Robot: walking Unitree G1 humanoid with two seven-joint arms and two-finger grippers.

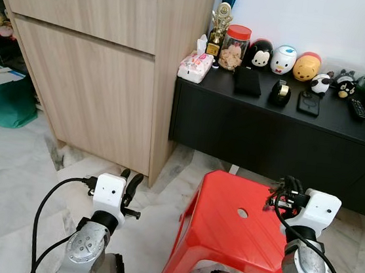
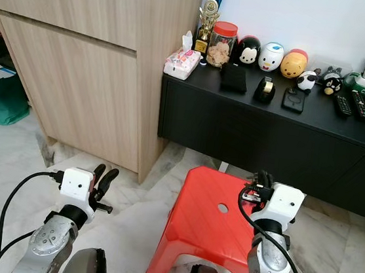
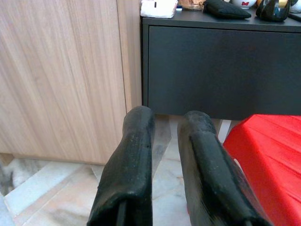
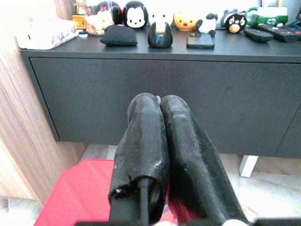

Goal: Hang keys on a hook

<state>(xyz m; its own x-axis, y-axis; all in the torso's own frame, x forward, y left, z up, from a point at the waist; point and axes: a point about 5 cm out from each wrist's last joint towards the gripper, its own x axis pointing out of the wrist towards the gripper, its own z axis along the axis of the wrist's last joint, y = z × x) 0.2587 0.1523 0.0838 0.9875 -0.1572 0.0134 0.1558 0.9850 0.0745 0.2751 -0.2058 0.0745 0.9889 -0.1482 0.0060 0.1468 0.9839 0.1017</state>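
Left eye view: marble floor point(image 1: 6, 176), red stool point(image 1: 224, 237), black cabinet point(image 1: 268, 139).

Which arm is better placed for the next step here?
Right, probably. The right gripper is shut, a small silvery bit glinting at its tips, above the red plastic stool. The left gripper is open and empty beside the light wooden cabinet.

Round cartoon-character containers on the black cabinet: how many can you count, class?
3, in a row at the back of the black cabinet: a black mouse one, a white duck one and a yellow bear one. More may be hidden.
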